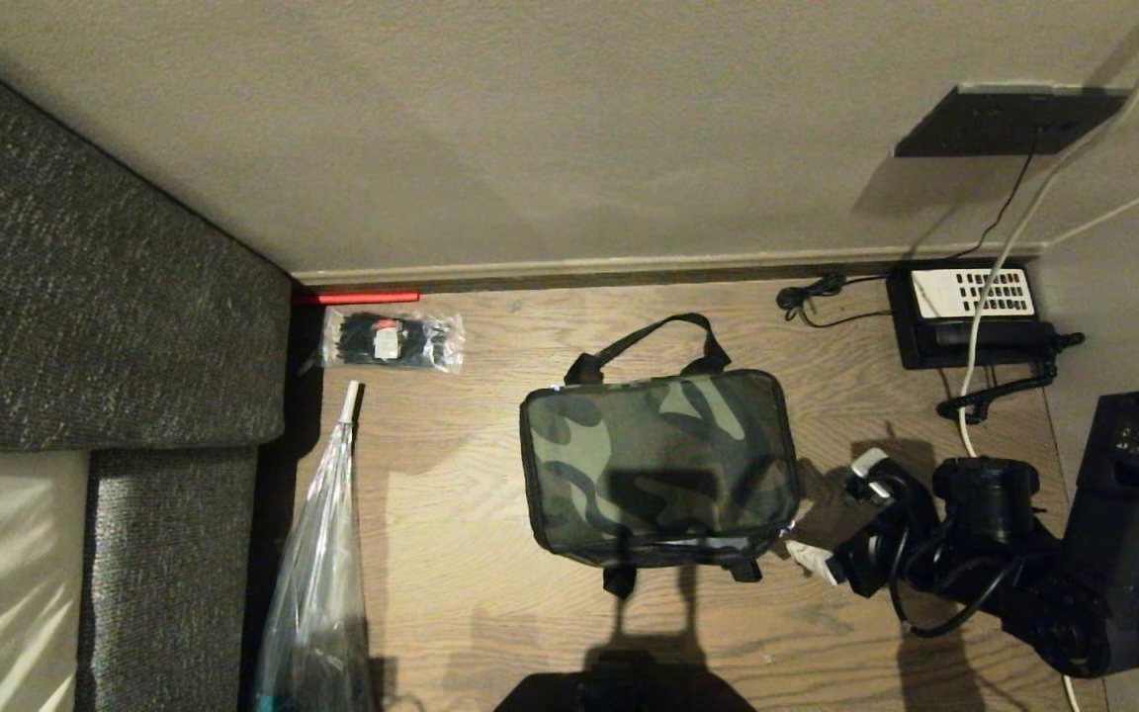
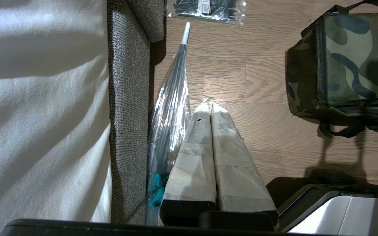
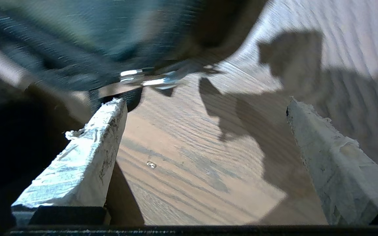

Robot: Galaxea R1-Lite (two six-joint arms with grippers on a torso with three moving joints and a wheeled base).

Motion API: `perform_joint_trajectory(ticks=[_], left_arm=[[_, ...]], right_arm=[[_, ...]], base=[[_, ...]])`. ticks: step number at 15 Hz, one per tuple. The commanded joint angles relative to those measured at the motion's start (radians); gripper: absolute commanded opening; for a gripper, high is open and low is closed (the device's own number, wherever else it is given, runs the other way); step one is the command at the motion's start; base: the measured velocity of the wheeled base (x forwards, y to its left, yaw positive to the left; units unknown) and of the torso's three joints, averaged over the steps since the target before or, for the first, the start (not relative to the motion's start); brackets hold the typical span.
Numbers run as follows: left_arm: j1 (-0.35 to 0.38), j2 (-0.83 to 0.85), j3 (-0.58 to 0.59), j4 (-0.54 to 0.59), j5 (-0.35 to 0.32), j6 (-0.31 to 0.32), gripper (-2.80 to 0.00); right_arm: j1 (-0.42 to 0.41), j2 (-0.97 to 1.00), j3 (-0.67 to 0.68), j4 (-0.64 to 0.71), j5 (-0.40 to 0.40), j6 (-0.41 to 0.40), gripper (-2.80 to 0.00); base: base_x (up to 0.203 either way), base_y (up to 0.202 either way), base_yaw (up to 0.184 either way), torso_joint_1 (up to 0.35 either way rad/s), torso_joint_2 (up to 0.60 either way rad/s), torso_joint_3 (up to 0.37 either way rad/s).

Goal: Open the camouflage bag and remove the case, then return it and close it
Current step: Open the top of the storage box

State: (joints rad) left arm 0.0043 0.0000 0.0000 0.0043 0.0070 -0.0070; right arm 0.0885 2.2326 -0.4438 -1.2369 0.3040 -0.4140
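Camouflage bag (image 1: 657, 460) lid down, contents hidden; right end effector (image 1: 841, 514) beside.

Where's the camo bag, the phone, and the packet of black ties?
camouflage bag (image 1: 654, 460): head view, on its top panel.
telephone (image 1: 970, 294): head view, on its white keypad.
packet of black ties (image 1: 392, 340): head view, on its middle.

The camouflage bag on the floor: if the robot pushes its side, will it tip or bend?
The camouflage bag looks like soft fabric, so its side would probably dent. It lies low and broad on the wooden floor, so tipping seems unlikely; it may slide.
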Motion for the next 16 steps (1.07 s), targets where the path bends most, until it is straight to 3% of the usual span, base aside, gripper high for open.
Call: perform_joint_trajectory(ticks=[1, 3, 5, 9, 16], left_arm=[[0.0, 0.0, 0.003, 0.0, 0.001, -0.001, -2.8], [0.0, 0.0, 0.003, 0.0, 0.001, -0.001, -2.8], [0.0, 0.0, 0.003, 0.0, 0.001, -0.001, -2.8], [0.0, 0.0, 0.003, 0.0, 0.001, -0.001, -2.8], [0.0, 0.0, 0.003, 0.0, 0.001, -0.001, -2.8]], right_arm=[[-0.007, -0.016, 0.008, 0.001, 0.049, -0.026, 0.0], [-0.02, -0.027, 0.009, 0.02, 0.062, -0.027, 0.0], [-0.047, -0.037, 0.011, 0.043, 0.13, -0.045, 0.0], [-0.049, -0.011, 0.001, 0.126, 0.133, -0.139, 0.0], [-0.046, 0.075, -0.051, 0.014, 0.14, -0.193, 0.0]], base=[[0.0, 0.0, 0.0, 0.0, 0.0, 0.0], [0.0, 0.0, 0.0, 0.0, 0.0, 0.0], [0.0, 0.0, 0.0, 0.0, 0.0, 0.0], [0.0, 0.0, 0.0, 0.0, 0.0, 0.0], [0.0, 0.0, 0.0, 0.0, 0.0, 0.0]])
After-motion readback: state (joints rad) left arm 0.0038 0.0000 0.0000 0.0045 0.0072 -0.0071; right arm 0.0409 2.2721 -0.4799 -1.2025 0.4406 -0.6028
